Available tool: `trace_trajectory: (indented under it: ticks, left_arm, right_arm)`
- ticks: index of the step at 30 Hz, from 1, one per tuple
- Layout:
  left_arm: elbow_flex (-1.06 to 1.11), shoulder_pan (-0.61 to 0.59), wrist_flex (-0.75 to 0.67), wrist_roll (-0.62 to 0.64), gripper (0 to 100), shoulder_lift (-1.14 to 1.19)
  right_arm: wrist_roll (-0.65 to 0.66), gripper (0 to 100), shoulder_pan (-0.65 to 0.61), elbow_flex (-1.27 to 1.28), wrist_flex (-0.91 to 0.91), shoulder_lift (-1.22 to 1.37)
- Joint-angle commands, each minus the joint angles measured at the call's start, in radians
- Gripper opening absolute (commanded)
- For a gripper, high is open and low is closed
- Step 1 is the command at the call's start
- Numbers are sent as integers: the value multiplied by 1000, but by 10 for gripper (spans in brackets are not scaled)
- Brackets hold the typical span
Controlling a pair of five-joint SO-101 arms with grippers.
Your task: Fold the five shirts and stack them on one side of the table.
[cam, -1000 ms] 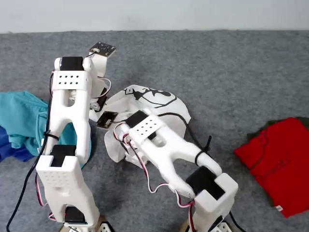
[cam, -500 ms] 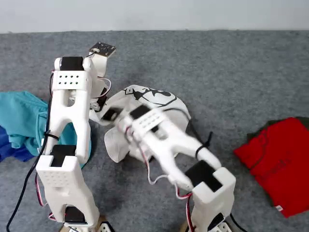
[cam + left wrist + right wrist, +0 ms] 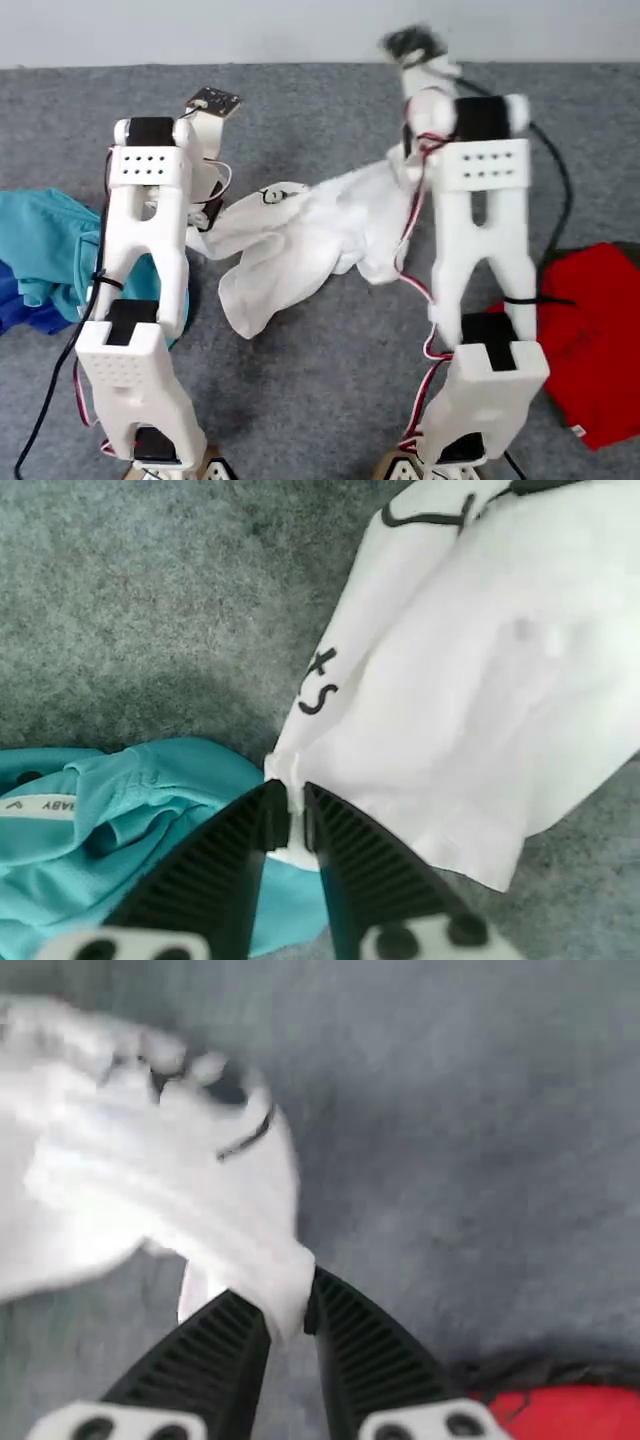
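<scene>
Two edges of the white shirt [image 3: 300, 245] are pinched, stretching it between the arms; a teal shirt [image 3: 40, 240] lies just beside it. Left gripper [image 3: 288, 808] and right gripper [image 3: 290, 1308] each clamp a thin fold — a hard pull could slip one free.

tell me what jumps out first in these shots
The white shirt is stretched between the two arms in the middle of the grey table. One edge is pinched in the left gripper and a bunch of cloth in the right gripper. A red shirt lies beside the right arm, and a crumpled teal shirt beside the left arm.
</scene>
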Motion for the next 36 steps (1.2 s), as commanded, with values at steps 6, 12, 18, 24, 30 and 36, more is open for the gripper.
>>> trace_trajectory:
  ticks: [6, 12, 18, 24, 30, 36]
  left_arm:
    - [-203, 14, -84, 77, 13, -163]
    - [-232, -9, -275, 236, 13, -161]
    - [-226, -11, -557, 273, 13, -152]
    - [-234, -12, -847, 272, 13, -29]
    - [-275, -11, -1244, 270, 13, 52]
    - [-644, 17, -1129, 270, 13, 5]
  right_arm:
    - [-84, 9, 31, -371, 25, -4]
    - [-153, 9, 56, -465, -105, -5]
    - [-157, 9, 61, -423, -302, 62]
    - [-147, 10, 81, -417, -553, 243]
    - [-31, 10, 137, -463, -751, 343]
    - [-26, 10, 186, -816, -734, 205]
